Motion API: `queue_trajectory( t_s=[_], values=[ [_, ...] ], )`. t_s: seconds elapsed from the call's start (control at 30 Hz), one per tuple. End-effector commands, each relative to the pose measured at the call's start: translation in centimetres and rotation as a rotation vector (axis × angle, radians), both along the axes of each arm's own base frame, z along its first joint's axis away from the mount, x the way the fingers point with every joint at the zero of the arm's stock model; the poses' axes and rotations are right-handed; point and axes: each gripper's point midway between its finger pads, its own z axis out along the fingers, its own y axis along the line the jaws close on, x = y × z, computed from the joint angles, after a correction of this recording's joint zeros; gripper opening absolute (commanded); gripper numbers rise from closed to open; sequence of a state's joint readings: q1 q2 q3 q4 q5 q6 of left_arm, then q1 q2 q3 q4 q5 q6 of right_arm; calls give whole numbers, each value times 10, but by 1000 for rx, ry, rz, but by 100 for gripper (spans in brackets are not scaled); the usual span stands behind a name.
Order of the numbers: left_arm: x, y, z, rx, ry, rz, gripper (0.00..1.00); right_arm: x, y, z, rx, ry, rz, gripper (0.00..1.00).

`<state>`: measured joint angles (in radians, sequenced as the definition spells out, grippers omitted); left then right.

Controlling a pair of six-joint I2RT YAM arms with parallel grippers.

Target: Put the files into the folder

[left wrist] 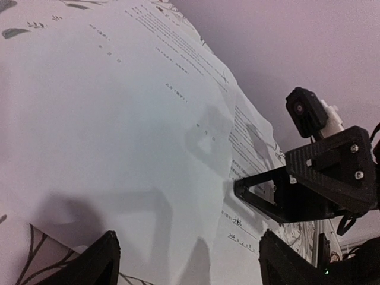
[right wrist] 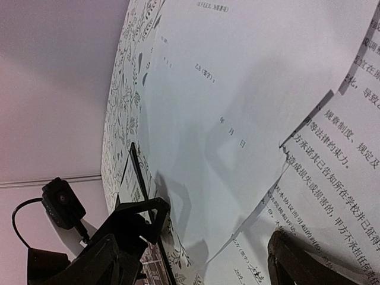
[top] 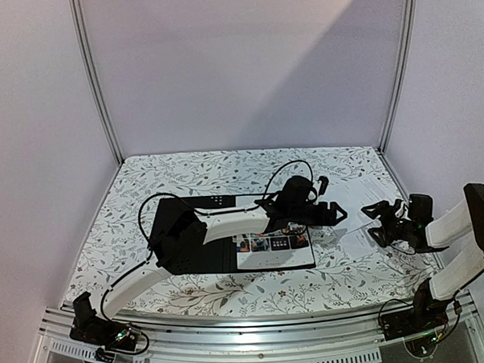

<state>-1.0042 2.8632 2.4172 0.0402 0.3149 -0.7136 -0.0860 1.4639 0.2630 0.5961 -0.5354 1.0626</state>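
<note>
Pale lilac back wall (top: 245,69), brighter at upper left, shaded on a diagonal toward lower right. Matching side walls (top: 32,158), joined by thin metal posts (top: 97,83). Below, table (top: 185,172) covered in white cloth (top: 338,165) with grey leaf print. Ridged aluminium rail (top: 257,341) along near edge.

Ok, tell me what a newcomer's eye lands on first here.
The open black folder lies mid-table on the floral cloth. A colour leaflet sits on its right half, and the left arm reaches across it. Just right of it, the left gripper and right gripper face each other, both open, over loose white sheets of printed text.
</note>
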Motion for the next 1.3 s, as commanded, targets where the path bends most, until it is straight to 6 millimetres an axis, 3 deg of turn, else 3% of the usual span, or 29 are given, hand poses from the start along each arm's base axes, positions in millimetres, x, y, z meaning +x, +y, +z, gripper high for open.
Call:
queue_trajectory(
  t_s=[0.0,0.13,0.2,0.37,0.47,0.73,0.83,1.1,1.27],
  values=[
    [-10,5,-44,65,72,-12,81,9,4,-5,15,15,-1,86],
    [-12,5,-48,67,89,-16,79,16,7,-4,19,11,10,85],
    [-10,6,-38,59,80,-18,75,18,8,-3,21,13,13,85],
    [-2,9,40,-8,-121,24,76,14,7,-7,0,39,17,85],
    [4,8,67,-35,-166,45,78,6,9,-14,-3,68,32,85],
    [5,-4,37,-89,-39,71,80,-35,8,-37,-41,192,55,85],
    [0,-12,37,-148,-21,54,80,-46,8,-34,-70,185,74,85],
    [-22,-30,56,-335,-11,-18,81,-51,7,-21,-103,155,87,86],
    [-22,-31,37,-370,19,-1,81,-54,8,-23,-100,161,91,86]
  ],
)
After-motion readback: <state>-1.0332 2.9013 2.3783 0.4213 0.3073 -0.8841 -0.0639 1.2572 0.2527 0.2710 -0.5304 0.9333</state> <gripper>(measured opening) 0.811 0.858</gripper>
